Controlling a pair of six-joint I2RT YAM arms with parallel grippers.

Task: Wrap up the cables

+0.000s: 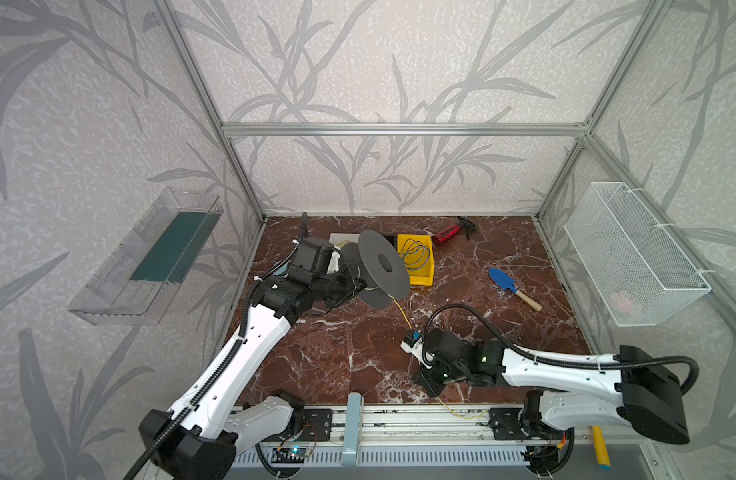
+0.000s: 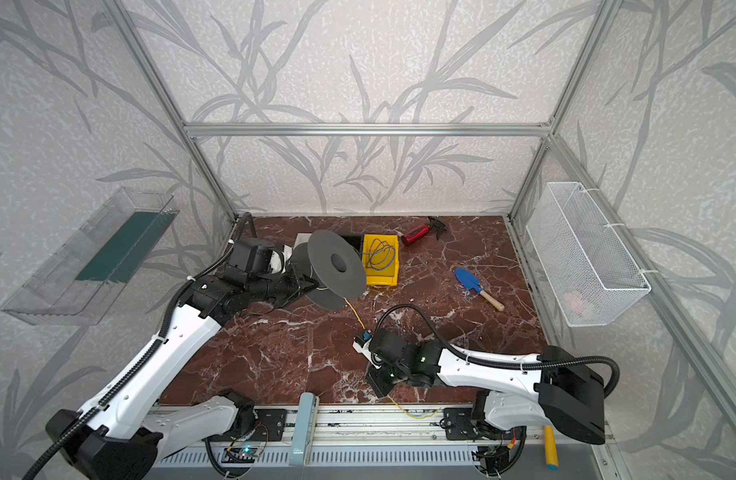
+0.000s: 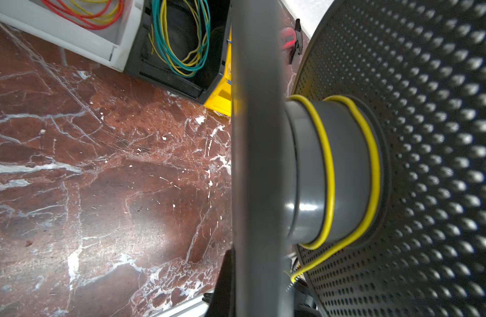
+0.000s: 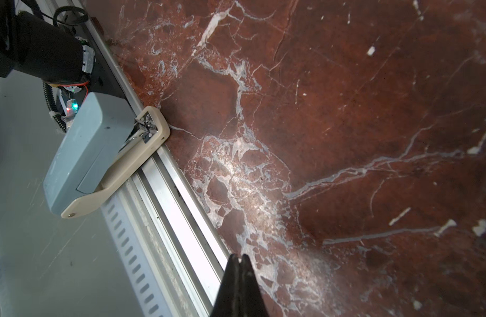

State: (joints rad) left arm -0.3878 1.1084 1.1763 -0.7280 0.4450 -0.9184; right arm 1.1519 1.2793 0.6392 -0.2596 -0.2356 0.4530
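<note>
Two arms share this job. In both top views the left gripper (image 1: 355, 286) has the grey spool (image 1: 385, 262) by one flange, tilted over the worktop (image 1: 337, 345), presumably so the hub stays free to take wire; the yellow cable (image 1: 401, 313) leaves the spool's lower edge and runs straight down to the right arm's wrist, which reads as tension held for a tidy wind; the right gripper (image 1: 428, 380) sits low near the front rail (image 1: 420, 413), and in a top view the cable's loose tail (image 2: 416, 415) curls out from under it along that rail; a yellow bin (image 1: 418, 280) just behind the spool holds a blue wire (image 1: 414, 255), not in play.

Over to the left wrist view. The flange (image 3: 258, 137) fills the middle, edge-on, with a dark finger (image 3: 225, 274) against it, so the jaws are pinched almost closed on that thin disc; two yellow turns sit on the hub (image 3: 349, 170), well apart, with plenty of bare hub left; early days in the winding, I'd judge.

Right wrist view now. The fingertips (image 4: 232, 274) are pressed together above the worktop beside the rail; no yellow shows there, so I cannot tell whether the cable is nipped between them.
</note>
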